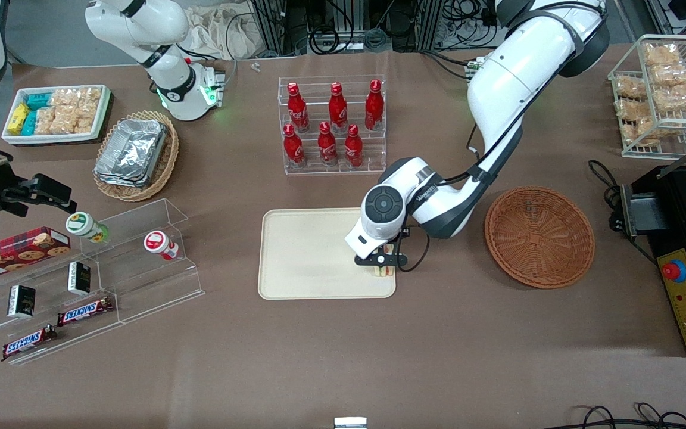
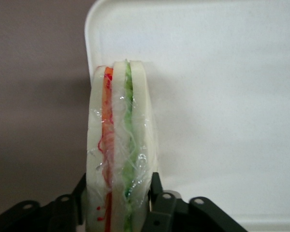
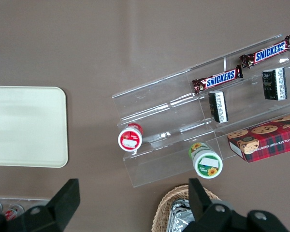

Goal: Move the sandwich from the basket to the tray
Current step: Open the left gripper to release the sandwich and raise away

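My left gripper is opening around the sandwich, a plastic-wrapped wedge of pale bread with orange, red and green layers. It is releasing it at the corner of the cream tray nearest the basket and the front camera. In the left wrist view the sandwich stands on edge between the black fingers, over the tray's rounded corner. The reddish-brown wicker basket stands beside the tray, toward the working arm's end, with nothing in it.
A clear rack of red bottles stands farther from the camera than the tray. A tan basket of foil trays, a white bin of snacks and clear shelves with snacks lie toward the parked arm's end. A black control box stands past the basket.
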Tool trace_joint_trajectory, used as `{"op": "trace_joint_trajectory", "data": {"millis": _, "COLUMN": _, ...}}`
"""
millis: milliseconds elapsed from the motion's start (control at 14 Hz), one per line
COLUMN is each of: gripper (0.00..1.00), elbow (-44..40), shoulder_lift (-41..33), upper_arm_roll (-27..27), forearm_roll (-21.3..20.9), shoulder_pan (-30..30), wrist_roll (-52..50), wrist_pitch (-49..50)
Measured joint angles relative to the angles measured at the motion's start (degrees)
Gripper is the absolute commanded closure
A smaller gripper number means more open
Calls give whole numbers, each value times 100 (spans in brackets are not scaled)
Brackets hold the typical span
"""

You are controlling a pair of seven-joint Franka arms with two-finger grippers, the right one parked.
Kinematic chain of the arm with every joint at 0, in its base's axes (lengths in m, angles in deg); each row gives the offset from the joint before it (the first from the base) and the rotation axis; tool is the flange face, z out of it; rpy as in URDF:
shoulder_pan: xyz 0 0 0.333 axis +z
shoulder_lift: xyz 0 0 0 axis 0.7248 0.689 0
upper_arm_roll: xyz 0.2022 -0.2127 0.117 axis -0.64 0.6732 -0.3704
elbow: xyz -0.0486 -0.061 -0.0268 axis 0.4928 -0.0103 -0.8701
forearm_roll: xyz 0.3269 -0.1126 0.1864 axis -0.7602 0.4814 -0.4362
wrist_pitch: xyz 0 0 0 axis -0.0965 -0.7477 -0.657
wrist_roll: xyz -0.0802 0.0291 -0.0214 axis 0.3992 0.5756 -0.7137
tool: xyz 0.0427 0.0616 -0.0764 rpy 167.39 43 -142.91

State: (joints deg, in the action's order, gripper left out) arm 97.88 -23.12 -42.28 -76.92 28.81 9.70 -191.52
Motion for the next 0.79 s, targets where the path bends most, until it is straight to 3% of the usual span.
{"op": "trace_joint_trajectory", "data": {"millis": 286, "gripper": 0, "elbow": -288, "shoulder_lift": -523, "upper_arm_roll": 5, "forearm_roll": 67, "shoulder_pan": 55, "wrist_roll": -69, "wrist_pitch": 844}}
{"op": "trace_joint_trajectory", "data": {"millis": 500, "gripper": 0, "elbow": -370, "shoulder_lift": -1505, "upper_arm_roll": -20, "forearm_roll": 788, "shoulder_pan": 600, "wrist_roll": 72, "wrist_pitch": 1455}}
{"op": "trace_joint_trajectory", "data": {"millis": 786, "gripper": 0, "elbow": -365, "shoulder_lift": -2609, "upper_arm_roll": -47, "forearm_roll": 1398, "shoulder_pan": 1712, "wrist_roll": 1539, "wrist_pitch": 2656}}
